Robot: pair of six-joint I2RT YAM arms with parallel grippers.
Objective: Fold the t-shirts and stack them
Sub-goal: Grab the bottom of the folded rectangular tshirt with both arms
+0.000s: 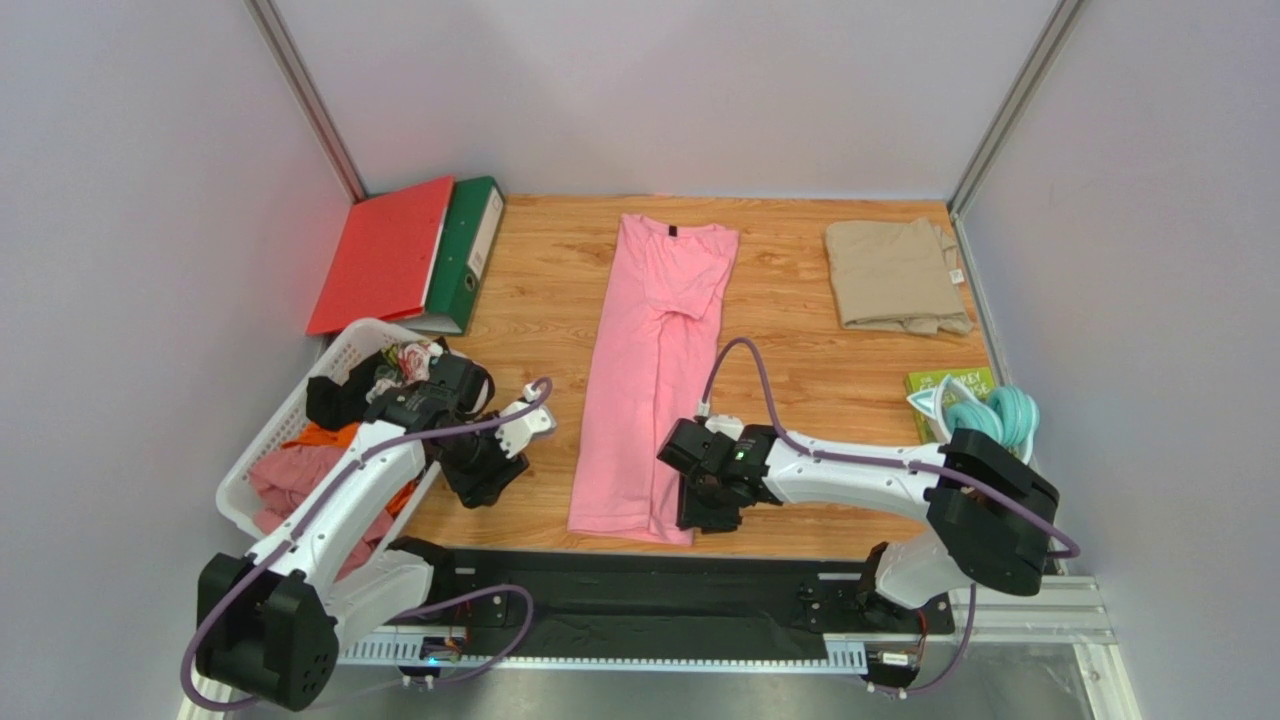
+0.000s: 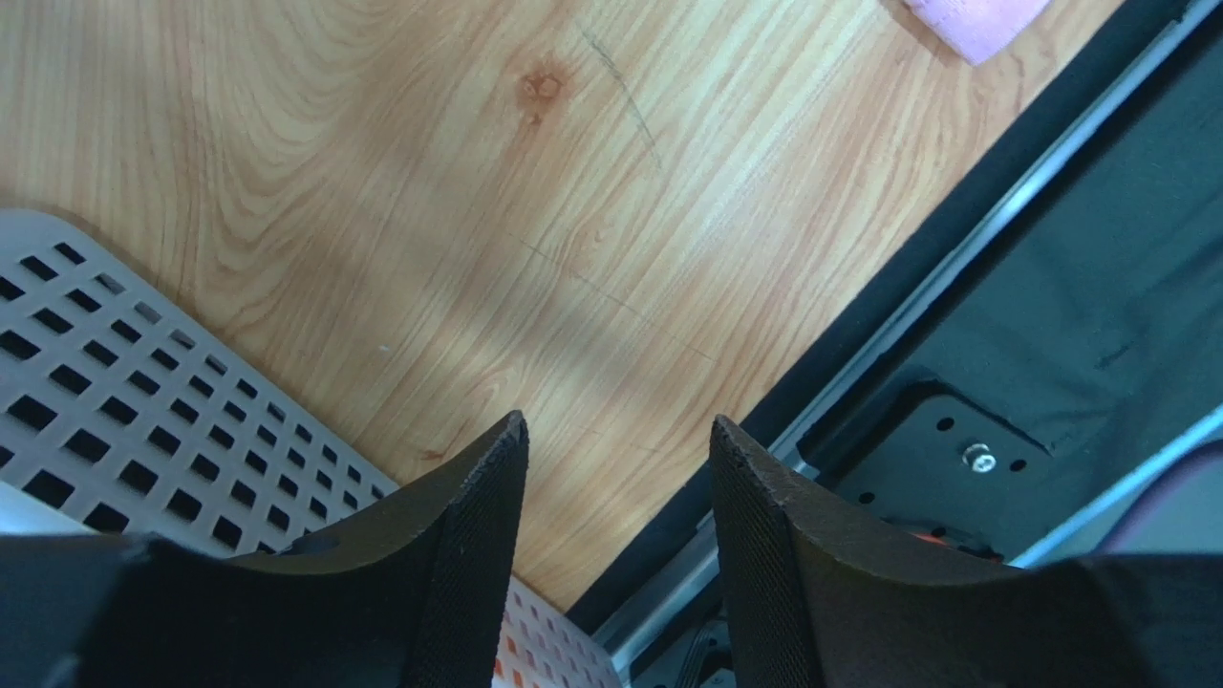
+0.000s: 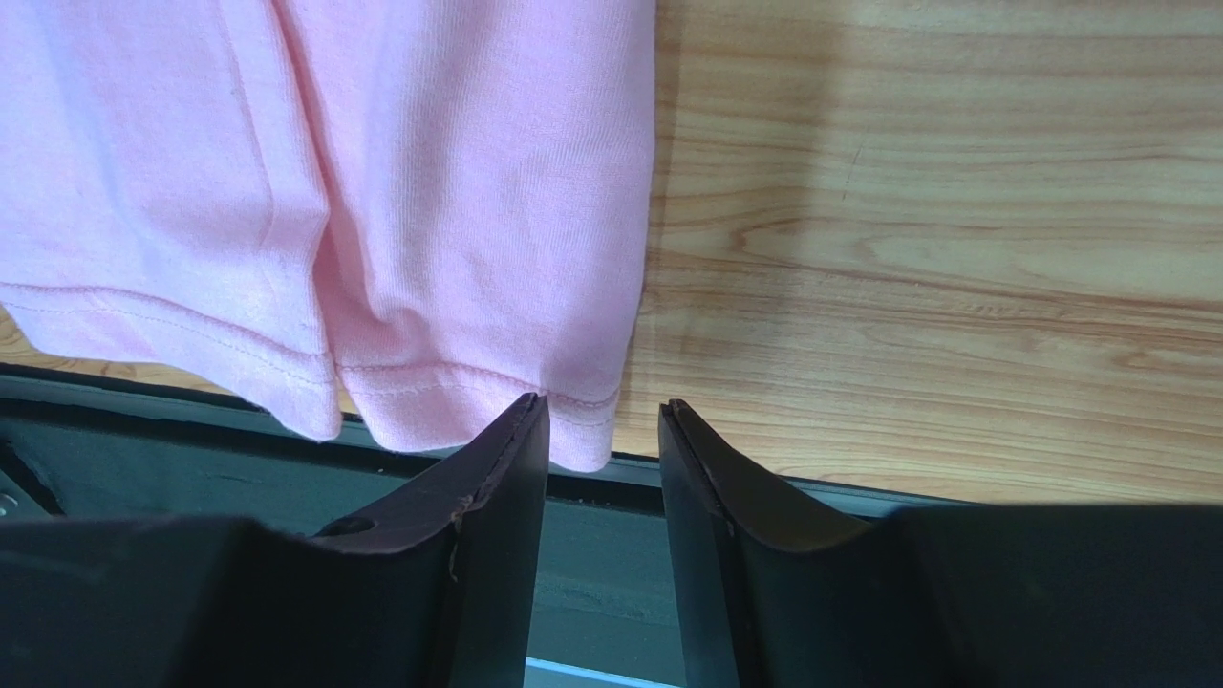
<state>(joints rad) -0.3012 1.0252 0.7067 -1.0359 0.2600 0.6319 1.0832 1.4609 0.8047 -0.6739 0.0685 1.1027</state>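
Observation:
The light pink t-shirt lies folded lengthwise as a long strip down the middle of the table, its neck label at the far end. Its near right hem corner hangs slightly over the table's near edge. My right gripper stands open right at that corner, with the hem just beyond its fingertips and nothing pinched. The khaki-beige t-shirt sits folded at the back right. My left gripper is open and empty over bare wood beside the basket; the pink shirt's other near corner shows far off.
A white perforated basket holding clothes stands at the left. Red and green binders lie at the back left. A teal object rests on a green book at the right edge. A black mat runs along the near rail.

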